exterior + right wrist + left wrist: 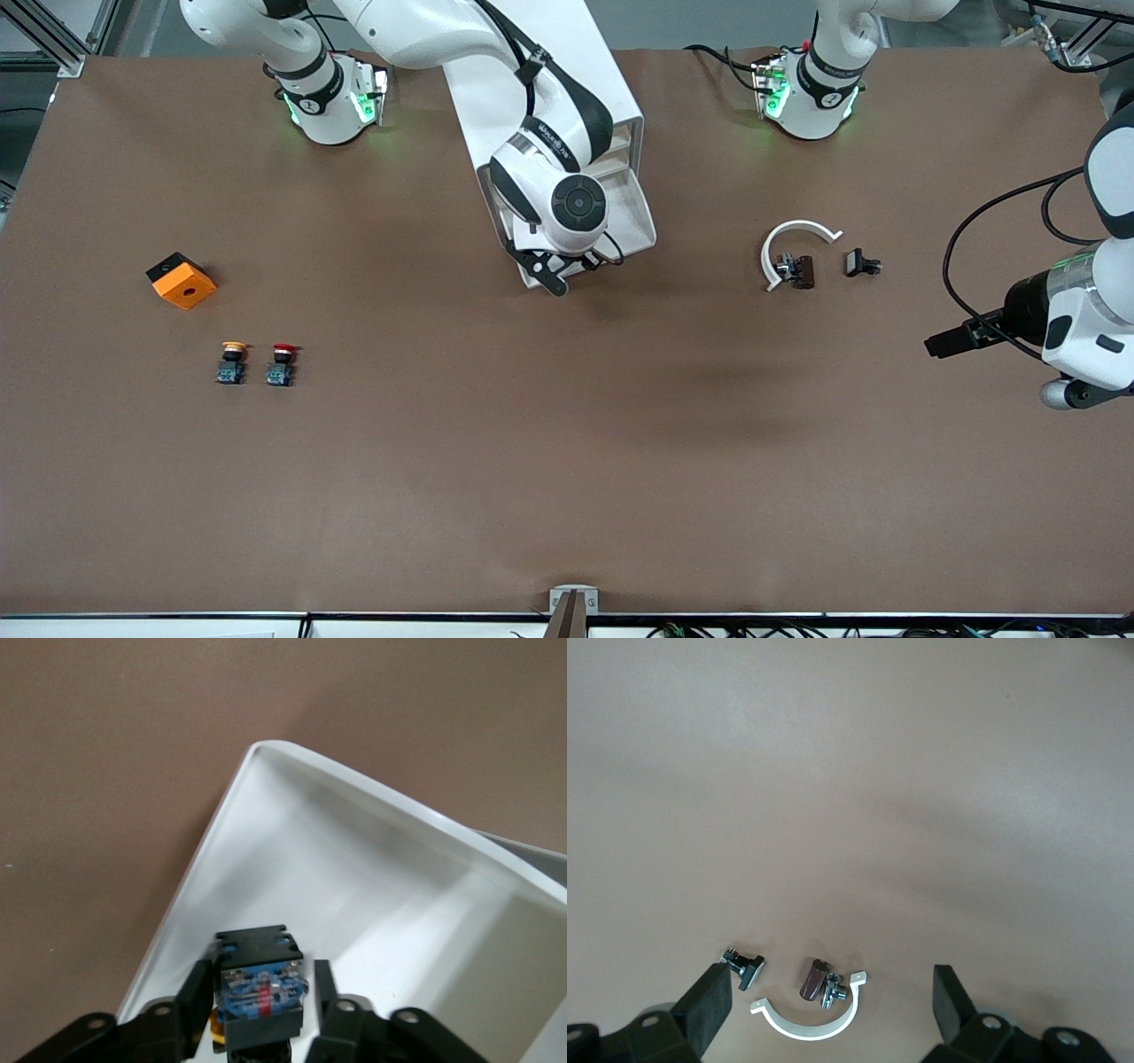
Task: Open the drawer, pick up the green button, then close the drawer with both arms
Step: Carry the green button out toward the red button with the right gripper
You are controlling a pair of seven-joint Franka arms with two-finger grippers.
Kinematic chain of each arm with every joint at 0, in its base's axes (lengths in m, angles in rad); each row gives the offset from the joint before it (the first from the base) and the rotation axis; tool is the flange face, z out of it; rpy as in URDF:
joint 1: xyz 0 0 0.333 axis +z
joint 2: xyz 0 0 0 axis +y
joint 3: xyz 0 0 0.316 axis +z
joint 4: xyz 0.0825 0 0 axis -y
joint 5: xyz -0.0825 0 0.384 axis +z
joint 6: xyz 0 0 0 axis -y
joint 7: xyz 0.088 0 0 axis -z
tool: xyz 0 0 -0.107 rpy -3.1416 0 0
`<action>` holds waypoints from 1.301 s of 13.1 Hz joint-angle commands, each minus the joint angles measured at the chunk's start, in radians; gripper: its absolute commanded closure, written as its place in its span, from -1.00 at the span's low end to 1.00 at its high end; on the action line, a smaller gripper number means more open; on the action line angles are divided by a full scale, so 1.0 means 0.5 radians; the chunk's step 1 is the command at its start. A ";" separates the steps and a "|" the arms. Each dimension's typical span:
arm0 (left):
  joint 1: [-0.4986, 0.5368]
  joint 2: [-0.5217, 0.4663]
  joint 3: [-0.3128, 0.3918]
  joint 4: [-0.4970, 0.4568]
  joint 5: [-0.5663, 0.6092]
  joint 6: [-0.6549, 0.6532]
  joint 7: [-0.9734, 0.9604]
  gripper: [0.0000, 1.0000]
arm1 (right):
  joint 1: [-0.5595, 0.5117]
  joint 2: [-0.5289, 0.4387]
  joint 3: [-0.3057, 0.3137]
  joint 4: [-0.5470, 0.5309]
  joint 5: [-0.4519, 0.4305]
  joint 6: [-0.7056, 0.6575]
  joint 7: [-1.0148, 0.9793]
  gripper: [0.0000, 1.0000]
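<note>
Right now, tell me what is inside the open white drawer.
The drawer holds one push button, black body and blue base showing, between the right gripper fingers. Its cap colour is hidden. In the front view the right arm covers most of the drawer's inside.

The right tool [259, 1014] is closing on the button [260, 990] at its blue base, inside the open white drawer [372, 868] on the brown bench [106, 771].

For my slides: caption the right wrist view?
Right gripper closing on the button over the open white drawer.
</note>
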 commanded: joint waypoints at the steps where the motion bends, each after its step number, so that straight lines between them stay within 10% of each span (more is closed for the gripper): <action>1: -0.004 -0.045 -0.010 -0.050 0.048 0.029 0.038 -1.00 | 0.016 -0.002 -0.015 -0.016 0.010 0.012 -0.012 0.53; 5: -0.004 -0.045 -0.010 -0.050 0.048 0.029 0.038 -1.00 | -0.003 -0.008 -0.015 0.005 0.013 0.009 -0.006 0.84; 17: -0.065 -0.014 -0.052 -0.062 0.045 0.112 0.026 -1.00 | -0.266 -0.161 -0.034 0.419 -0.015 -0.660 -0.057 0.85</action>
